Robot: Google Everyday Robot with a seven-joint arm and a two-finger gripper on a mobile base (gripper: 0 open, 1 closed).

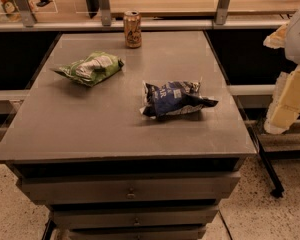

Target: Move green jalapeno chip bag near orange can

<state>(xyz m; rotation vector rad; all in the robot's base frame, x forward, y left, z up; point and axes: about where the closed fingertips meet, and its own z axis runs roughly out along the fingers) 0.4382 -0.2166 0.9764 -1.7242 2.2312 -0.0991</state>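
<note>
Grey counter [115, 134]; gripper [286, 104] hangs at right edge, open and empty. Reaching the green jalapeno chip bag [91, 68] could knock the blue bag [172, 98].

Observed: the bright green foil chip bag [91, 68] bore a white-grey patch with dark print. The slim orange-brown drink can [132, 29] had a silver rim and dark logo. The crumpled foil snack bag [173, 98] was dark blue and white. The flat worktop [90, 129] was plain grey. The cream-yellow gripper [285, 104] hung beyond its right edge.

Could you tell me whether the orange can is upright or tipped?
Upright: the orange can stands on its base, silver top up, near the table's far edge. The gripper hangs right of the table.
</note>
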